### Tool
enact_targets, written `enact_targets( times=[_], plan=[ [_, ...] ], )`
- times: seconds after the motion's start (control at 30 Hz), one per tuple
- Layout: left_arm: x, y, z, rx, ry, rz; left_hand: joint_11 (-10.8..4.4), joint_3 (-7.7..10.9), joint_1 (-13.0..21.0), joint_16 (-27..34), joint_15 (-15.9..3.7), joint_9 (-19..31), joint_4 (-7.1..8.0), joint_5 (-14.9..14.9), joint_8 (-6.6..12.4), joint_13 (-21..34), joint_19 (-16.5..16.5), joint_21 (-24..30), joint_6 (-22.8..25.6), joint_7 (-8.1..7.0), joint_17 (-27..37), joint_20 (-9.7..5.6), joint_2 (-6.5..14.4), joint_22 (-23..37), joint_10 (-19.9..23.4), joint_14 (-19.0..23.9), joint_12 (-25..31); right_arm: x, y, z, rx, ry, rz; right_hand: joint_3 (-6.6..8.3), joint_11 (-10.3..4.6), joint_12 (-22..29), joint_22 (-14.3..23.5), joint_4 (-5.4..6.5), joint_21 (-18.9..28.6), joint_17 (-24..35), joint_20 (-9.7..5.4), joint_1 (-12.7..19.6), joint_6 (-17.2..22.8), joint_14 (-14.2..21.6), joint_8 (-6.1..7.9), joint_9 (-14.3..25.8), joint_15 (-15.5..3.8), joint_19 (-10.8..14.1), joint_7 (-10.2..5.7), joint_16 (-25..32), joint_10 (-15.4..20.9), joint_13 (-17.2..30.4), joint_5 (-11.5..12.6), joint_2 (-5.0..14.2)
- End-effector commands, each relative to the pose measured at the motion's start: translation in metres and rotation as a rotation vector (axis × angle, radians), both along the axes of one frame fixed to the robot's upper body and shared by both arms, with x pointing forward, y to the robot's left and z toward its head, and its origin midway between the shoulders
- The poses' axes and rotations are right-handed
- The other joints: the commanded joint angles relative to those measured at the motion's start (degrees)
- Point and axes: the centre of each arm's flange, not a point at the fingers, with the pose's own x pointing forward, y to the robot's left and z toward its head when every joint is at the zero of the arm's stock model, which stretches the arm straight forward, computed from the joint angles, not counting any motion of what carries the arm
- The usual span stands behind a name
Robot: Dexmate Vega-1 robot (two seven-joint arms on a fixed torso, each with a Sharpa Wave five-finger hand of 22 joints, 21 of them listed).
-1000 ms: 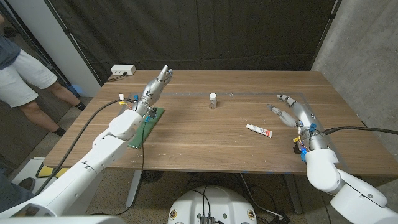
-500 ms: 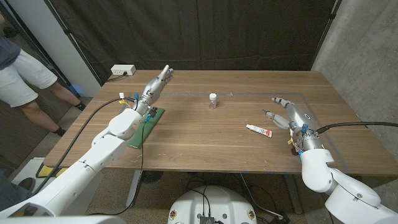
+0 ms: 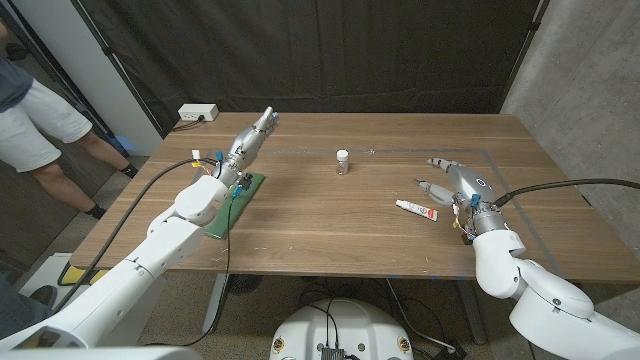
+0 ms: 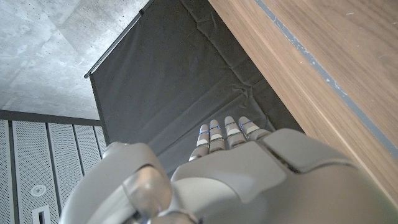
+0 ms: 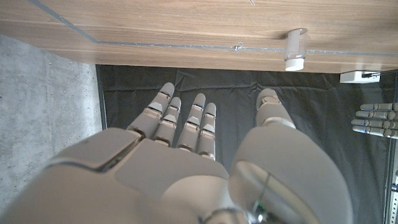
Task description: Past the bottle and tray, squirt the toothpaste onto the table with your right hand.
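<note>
A white toothpaste tube [image 3: 416, 209] with red print lies on the table right of centre. My right hand [image 3: 453, 181] is just to its right and a little beyond it, fingers apart, holding nothing. A small clear bottle with a white cap [image 3: 343, 161] [image 5: 296, 50] stands upright at mid-table, further back. A green tray [image 3: 235, 201] lies at the left, partly under my left arm. My left hand [image 3: 253, 137] is raised over the table's far left, fingers straight and together, holding nothing; its fingers [image 5: 375, 120] also appear in the right wrist view.
A white power strip [image 3: 198, 113] [image 5: 364, 76] sits at the table's far left corner. A thin taped line [image 3: 400, 152] runs across the far part of the table [image 3: 330, 225]. A person [image 3: 35, 115] stands beyond the left edge. A dark curtain hangs behind.
My right hand has moved left and slightly forward, closing in on the toothpaste tube. The left arm, bottle, tray and tube have stayed put.
</note>
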Motion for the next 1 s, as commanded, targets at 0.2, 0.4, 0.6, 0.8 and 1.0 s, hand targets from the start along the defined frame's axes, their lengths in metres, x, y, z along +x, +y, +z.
enact_targets(
  times=[0.2,0.4,0.6,0.8,1.0],
  plan=[
    [-0.001,0.003,0.004,0.005,-0.019,0.01,0.11,0.1,0.6,-0.1,0.05,0.1,-0.34,-0.2,-0.33,0.2,-0.3,-0.2,0.3,0.05,0.2,0.5,0.1,0.1,0.6,0.2,-0.1,0.016,0.01,0.001,-0.049,0.105,-0.047,0.74,-0.15,0.5,0.3,0.19,0.0,-0.1,-0.48,1.8,1.5,1.7,0.34,0.3,-0.15,1.0,-0.26,0.3,2.0,0.1,0.2,-0.6],
    [-0.002,0.005,-0.001,-0.004,-0.014,0.015,0.03,0.11,0.7,-0.2,0.04,0.1,-0.35,-0.3,-0.41,0.2,-0.3,-0.2,0.4,0.01,0.2,0.52,0.2,0.1,0.7,0.2,-0.1,0.021,0.015,0.001,-0.069,0.136,-0.047,0.87,-1.06,0.6,0.4,0.33,-0.3,0.0,-0.33,2.4,1.9,1.3,0.31,0.4,0.11,0.5,-0.92,-0.1,2.8,0.1,0.2,-0.82],
    [-0.003,0.008,-0.002,-0.013,-0.014,0.022,-0.11,0.13,0.8,-0.2,-0.06,0.1,-0.35,-0.5,-0.51,0.2,-0.3,-0.3,0.4,-0.06,0.2,0.65,0.3,0.1,0.6,0.2,-0.3,0.024,0.021,0.0,-0.087,0.164,-0.048,0.89,-1.67,0.5,0.4,0.46,-0.2,0.0,0.58,2.9,2.4,1.9,0.31,0.4,1.18,0.8,-1.44,0.0,3.1,0.1,0.2,-1.21],
    [-0.004,0.01,0.0,-0.015,-0.024,0.032,-0.12,0.14,0.9,-0.3,-0.11,0.1,-0.36,-0.6,-0.59,0.2,-0.4,-0.3,0.4,-0.1,0.2,0.83,0.4,0.1,0.6,0.2,-0.4,0.027,0.024,-0.002,-0.106,0.2,-0.054,0.9,-1.81,0.6,0.4,0.61,-0.1,0.0,1.02,3.1,3.2,2.6,0.46,0.4,1.52,1.2,-1.9,0.1,3.7,0.1,0.2,-1.44],
    [-0.006,0.007,0.005,-0.007,-0.039,0.02,0.07,0.15,1.1,-0.4,-0.03,0.1,-0.37,-0.7,-0.7,0.2,-0.5,-0.4,0.5,-0.09,0.2,0.98,0.5,0.1,0.7,0.1,-0.5,0.03,0.027,-0.011,-0.099,0.21,-0.066,0.92,-2.41,0.6,0.4,0.74,0.0,0.0,1.23,3.2,3.5,3.3,0.42,0.5,1.55,1.6,-2.16,0.2,4.1,0.1,0.2,-1.57]
  ],
)
